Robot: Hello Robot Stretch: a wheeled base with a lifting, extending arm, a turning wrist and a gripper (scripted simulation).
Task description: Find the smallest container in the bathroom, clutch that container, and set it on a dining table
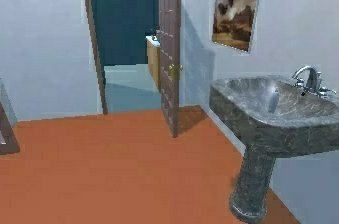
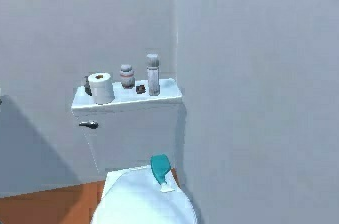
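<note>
In your arm side view stands a toilet tank (image 2: 127, 112).
On its top stand a paper roll (image 2: 100, 87), a squat jar (image 2: 127, 76) and a tall canister (image 2: 153, 74); you cannot tell the gripper's state.

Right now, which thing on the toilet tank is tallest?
The slim grey canister, rightmost in the arm side view; it rises higher than the toilet paper roll and squat jar.

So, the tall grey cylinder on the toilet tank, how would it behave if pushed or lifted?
The tall grey cylinder is narrow and upright, so a push near its top would probably tip it, and it might then roll. It stands beside a small dark thing on the tank lid, which it could knock. It looks rigid.
</note>
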